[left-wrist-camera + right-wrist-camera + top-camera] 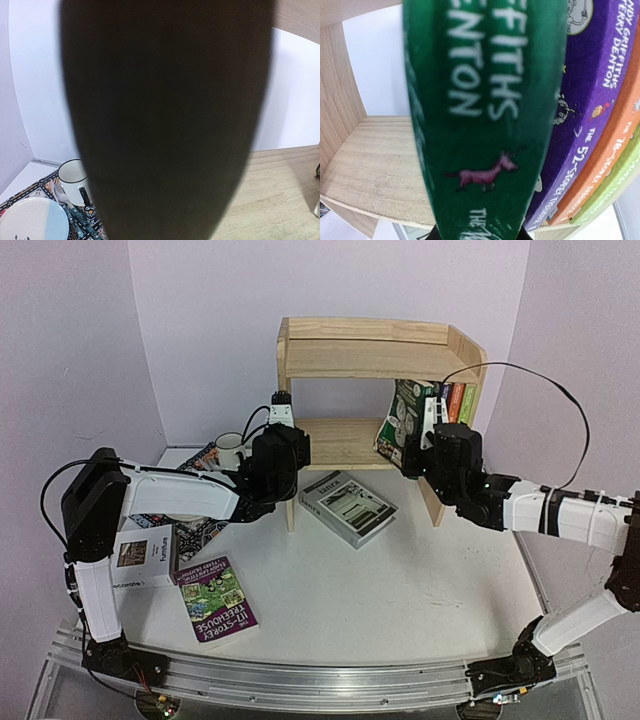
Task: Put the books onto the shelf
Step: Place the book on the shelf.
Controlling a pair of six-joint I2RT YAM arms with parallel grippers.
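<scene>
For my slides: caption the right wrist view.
Held green book, spine to camera, beside the purple book and orange book on the pine shelf.

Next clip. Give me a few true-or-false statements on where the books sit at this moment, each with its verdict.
1. The right gripper holds a green book at the lower tier of the shelf. True.
2. The grey-white book stands on the top tier. False: it lies flat on the table in front of the shelf.
3. A purple book lies flat on the table. True.
4. The top tier holds three books. False: no book shows there; the standing books are at the lower tier's right end.
</scene>
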